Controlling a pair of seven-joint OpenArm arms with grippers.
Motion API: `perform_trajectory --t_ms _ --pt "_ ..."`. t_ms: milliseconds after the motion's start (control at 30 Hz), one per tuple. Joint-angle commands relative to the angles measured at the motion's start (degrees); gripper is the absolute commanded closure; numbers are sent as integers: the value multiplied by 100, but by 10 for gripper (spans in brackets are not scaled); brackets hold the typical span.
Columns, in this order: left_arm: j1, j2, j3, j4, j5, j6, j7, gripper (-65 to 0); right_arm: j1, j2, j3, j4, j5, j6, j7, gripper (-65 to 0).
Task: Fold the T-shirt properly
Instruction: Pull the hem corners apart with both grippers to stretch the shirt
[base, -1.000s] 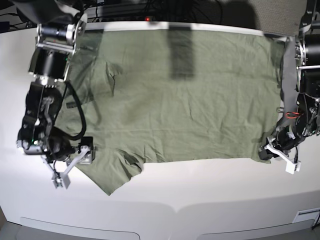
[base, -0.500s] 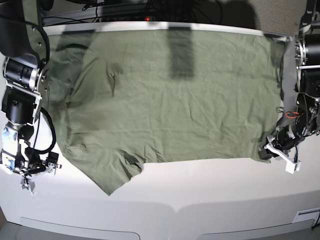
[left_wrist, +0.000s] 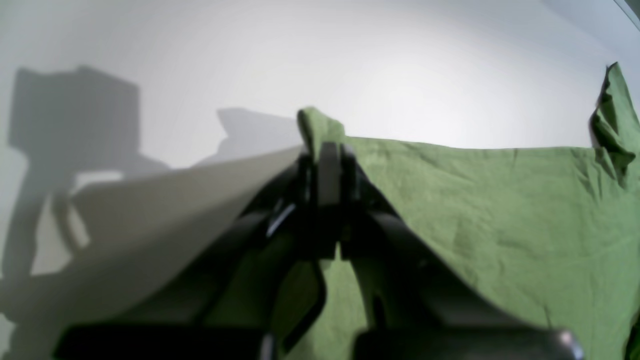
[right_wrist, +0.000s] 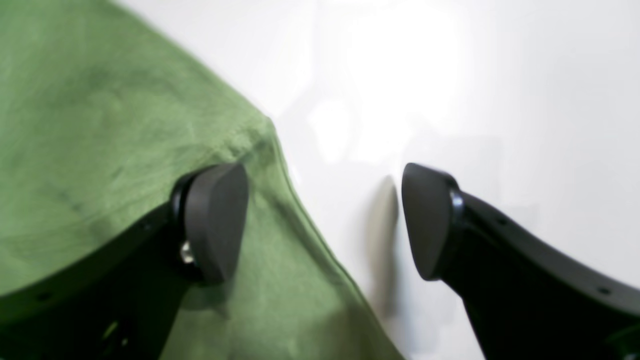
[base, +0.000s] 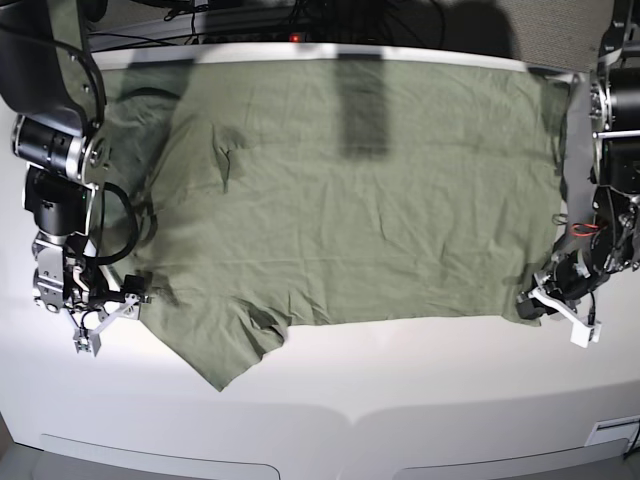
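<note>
Left gripper (left_wrist: 327, 165), left wrist view: jaws pressed together on a raised corner of the T-shirt (left_wrist: 500, 225), a small peak of green cloth standing above the fingertips. Fabric runs flat to the right over the white table (left_wrist: 350, 60), with a bunched sleeve at the far right edge. You hold this pinch firm; I judge any slack here would let the hem corner slip out once you lift.

Right gripper (right_wrist: 320, 225), right wrist view: fingers spread wide apart, nothing between them. One pad (right_wrist: 215, 220) sits over the cloth, the other (right_wrist: 425, 220) over bare table, so the shirt edge runs through the gap. You lower until the edge lies between the pads before you close, taking both layers if you can.

Base view: T-shirt (base: 360, 190) spread flat across the table (base: 400, 380), wrinkled, one sleeve pointing toward the near edge. Left gripper (base: 545, 300) at the garment's near corner on the picture's right; right gripper (base: 105, 315) just beside the opposite near corner. You lift both corners together and level, as I judge it, so the fold falls straight.
</note>
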Motion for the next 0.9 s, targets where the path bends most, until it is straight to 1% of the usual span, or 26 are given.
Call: perform_trajectory --t_ms 0,100,267,433,467,533,600,667,767,867 --pt "-188 -74 -7 76 -87 -52 -131 0 192 90 -2 81 118 105 76 -475" --pt "-190 -81 -7 76 -85 -52 -131 0 192 83 -2 81 319 345 -74 -474" --pt "-188 -79 -7 76 -87 -52 -131 0 192 68 -2 81 348 431 -444 -474" --pt "-190 -79 -7 76 -87 -52 -131 0 197 94 -2 81 848 457 -627 -474" --pt "-190 -79 -7 76 -87 -52 -133 0 195 92 -2 81 848 518 -627 -474" --pt "-190 -79 -7 76 -87 -52 -133 0 197 94 -2 81 848 752 -627 -474" --pt "-188 -79 -7 76 -87 -52 -155 0 197 94 -2 81 901 811 -625 -474" --pt "-188 -79 -7 76 -87 -52 -177 0 197 94 -2 81 1137 848 -651 -474" --pt "-190 -79 -7 76 -90 -52 -177 0 197 94 -2 81 1436 1088 -885 -470" --pt "-188 -79 -7 76 -90 -52 -177 0 195 98 -2 81 1534 1134 -1019 -470"
